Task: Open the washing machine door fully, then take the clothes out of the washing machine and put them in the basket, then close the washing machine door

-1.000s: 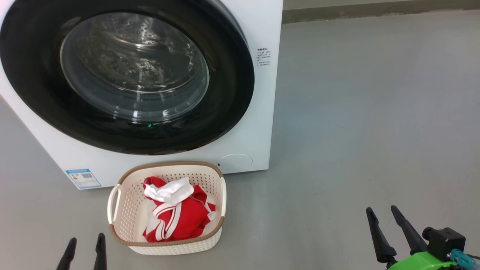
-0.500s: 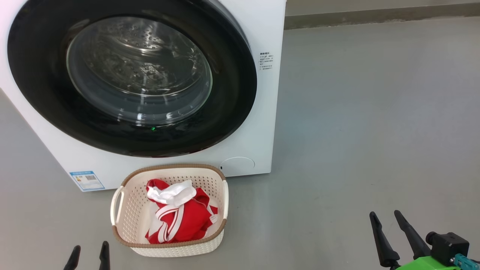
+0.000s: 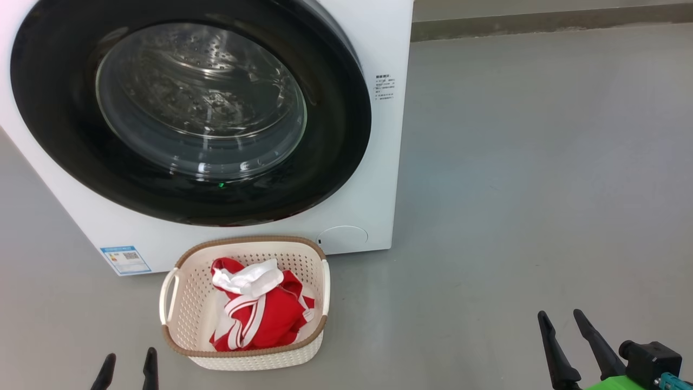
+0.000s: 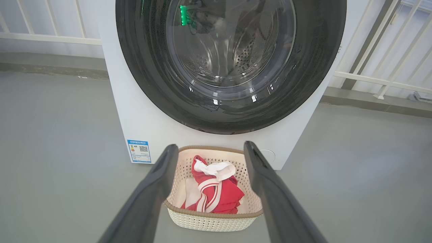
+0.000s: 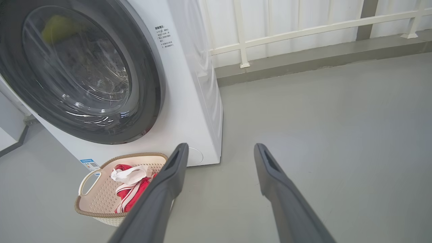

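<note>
The white washing machine (image 3: 373,179) stands on the grey floor with its black-rimmed door (image 3: 335,135) shut flat against its front; the steel drum shows through the glass. In front of it sits the cream basket (image 3: 184,303) holding the red and white clothes (image 3: 254,311). My left gripper (image 3: 127,360) is open at the lower left, short of the basket. My right gripper (image 3: 560,322) is open at the lower right, over bare floor. The left wrist view frames the basket (image 4: 249,206) and clothes (image 4: 216,189) between open fingers (image 4: 155,189). The right wrist view has the basket (image 5: 98,199) left of its open fingers (image 5: 270,179).
A blue label (image 3: 125,259) and a round cap (image 3: 342,238) sit low on the machine's front. A white railing (image 5: 303,28) on a raised kerb runs behind the machine. Grey floor (image 3: 514,189) spreads wide to the right.
The whole head view has shifted slightly down and right, so the camera moved. Both grippers sit a little lower in the picture. The door, basket and clothes are as before.
</note>
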Controlling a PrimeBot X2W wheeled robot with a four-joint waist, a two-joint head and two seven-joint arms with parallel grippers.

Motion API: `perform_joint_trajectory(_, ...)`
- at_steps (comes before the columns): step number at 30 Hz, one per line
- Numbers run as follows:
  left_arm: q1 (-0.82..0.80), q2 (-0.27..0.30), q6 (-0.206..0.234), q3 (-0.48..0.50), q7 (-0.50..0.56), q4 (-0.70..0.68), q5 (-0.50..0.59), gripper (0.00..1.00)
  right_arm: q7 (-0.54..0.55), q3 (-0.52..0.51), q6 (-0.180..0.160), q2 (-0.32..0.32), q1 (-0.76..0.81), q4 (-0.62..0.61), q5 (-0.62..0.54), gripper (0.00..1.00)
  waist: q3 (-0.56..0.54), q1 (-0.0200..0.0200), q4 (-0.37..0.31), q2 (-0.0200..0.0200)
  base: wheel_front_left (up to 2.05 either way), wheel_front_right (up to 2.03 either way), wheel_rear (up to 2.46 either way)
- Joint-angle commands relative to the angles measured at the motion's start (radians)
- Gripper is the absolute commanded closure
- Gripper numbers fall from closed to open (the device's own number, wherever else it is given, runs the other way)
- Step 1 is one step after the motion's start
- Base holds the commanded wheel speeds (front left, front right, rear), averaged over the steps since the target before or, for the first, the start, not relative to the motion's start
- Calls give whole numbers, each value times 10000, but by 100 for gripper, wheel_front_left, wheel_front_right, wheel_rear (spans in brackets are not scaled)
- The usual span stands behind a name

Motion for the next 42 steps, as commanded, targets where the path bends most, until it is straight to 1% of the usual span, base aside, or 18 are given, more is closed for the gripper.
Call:
perform_joint_trajectory(1, -196, 184, -31, 344, -82, -260, -34, 0, -46, 237, -21, -123, -80, -277, -7, 0, 7, 0, -3, 0, 0, 0, 0)
perform_joint_trajectory(8, -153, 175, -31, 371, -82, -301, 4, 0, -46, 217, -21, -132, -54, -286, -7, 0, -24, 0, -4, 0, 0, 0, 0)
perform_joint_trajectory(9, 5, -1, 0, 20, 0, -39, 0, 100, 1, -19, 0, 2, 0, -25, 2, 100, -23, 1, -3, 0, 0, 0, 0)
perform_joint_trajectory(14, 20, -384, 0, -67, 49, 537, -3, 100, 5, -25, 2, 217, 5, 602, 3, 100, -27, 0, -3, 0, 0, 0, 0)
perform_joint_trajectory(17, -34, -396, -1, -28, 142, 526, -298, 100, 97, -55, 1, 238, -34, 583, 298, 100, -23, 3, 9, 0, 0, 0, 0)
perform_joint_trajectory(21, -88, -413, -2, 14, 261, 491, -698, 100, 219, -92, 1, 266, -63, 532, 696, 100, -39, 23, 25, 0, 0, 0, 0)
perform_joint_trajectory(25, -154, -430, -3, 51, 374, 476, -1096, 100, 335, -125, 0, 293, -104, 501, 1093, 100, -14, 3, 41, 0, 0, 0, 0)
perform_joint_trajectory(42, -445, -502, -7, 219, 860, 393, -2786, 100, 834, -270, -3, 411, -294, 356, 2777, 100, 21, 1, 110, 0, 0, 0, 0)
